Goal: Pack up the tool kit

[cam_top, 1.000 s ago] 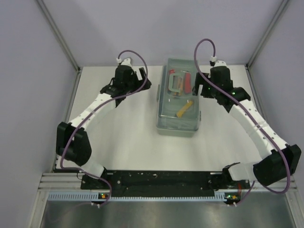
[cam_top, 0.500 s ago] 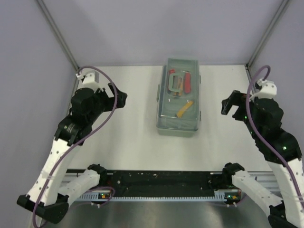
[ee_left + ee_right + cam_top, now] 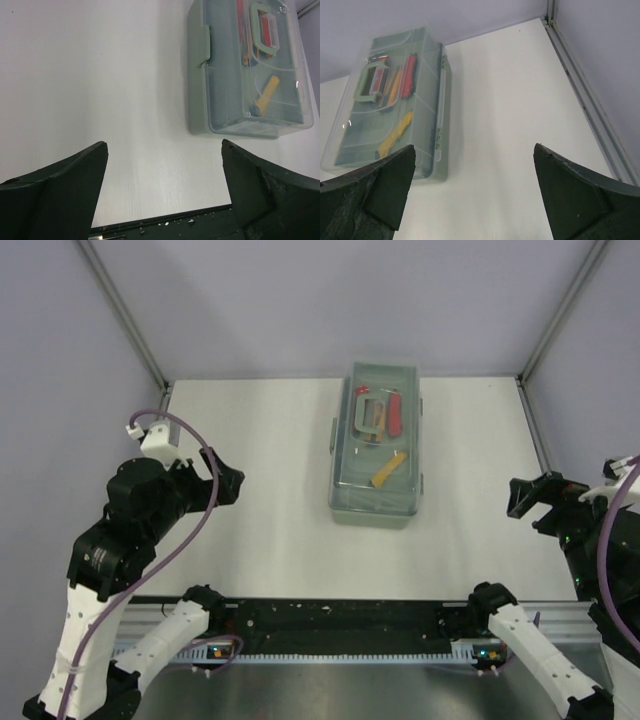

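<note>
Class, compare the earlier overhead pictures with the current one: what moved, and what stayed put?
Both pincers drew back from the toolbox toward the near edge, the left pincer going leftward and the right pincer rightward. Both are open and hold nothing. The toolbox stayed in place, still closed.

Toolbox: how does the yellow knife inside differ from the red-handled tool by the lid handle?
The yellow knife lies diagonally near the box's middle; the red-handled tool lies lengthwise toward the far end. The knife is clear of the lid handle; the red tool lies beside it. Both sit inside the toolbox under its closed translucent lid.
</note>
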Robot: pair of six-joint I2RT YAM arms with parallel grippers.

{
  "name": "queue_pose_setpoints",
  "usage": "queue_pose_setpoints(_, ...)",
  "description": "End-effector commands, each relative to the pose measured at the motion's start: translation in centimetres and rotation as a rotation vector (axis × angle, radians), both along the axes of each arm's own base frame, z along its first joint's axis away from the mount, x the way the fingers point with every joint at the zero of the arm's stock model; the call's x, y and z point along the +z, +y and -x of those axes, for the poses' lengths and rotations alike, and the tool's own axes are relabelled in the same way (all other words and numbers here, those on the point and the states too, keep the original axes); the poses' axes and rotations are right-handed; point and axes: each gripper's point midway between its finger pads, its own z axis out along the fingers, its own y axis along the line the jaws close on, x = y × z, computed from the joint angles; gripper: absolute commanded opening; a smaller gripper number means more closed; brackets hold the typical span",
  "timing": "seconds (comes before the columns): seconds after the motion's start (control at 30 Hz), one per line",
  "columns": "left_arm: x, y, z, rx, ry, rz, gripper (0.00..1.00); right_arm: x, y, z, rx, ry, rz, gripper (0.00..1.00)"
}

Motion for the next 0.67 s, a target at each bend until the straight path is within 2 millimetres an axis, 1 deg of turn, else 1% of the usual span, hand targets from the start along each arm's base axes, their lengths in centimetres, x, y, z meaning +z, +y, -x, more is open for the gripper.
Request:
queue_pose_setpoints(0.0,0.9,1.2,1.2,0.034,-0.012,-0.01,0.98,1.3,-1.0,1.2,-0.027,-0.031,0.009,0.99)
queue_pose_setpoints(0.23,2.0,1.7,1.5,0.046,-0.048,-0.008,0.98,1.4,-1.1,1.6,-0.025,-0.035,0.009,0.99)
queue_pose_setpoints(0.63,2.6,2.1,1.6,0.065,-0.072,-0.01,0.98,1.5,-0.9,1.5,-0.017,-0.036,0.002,0.99)
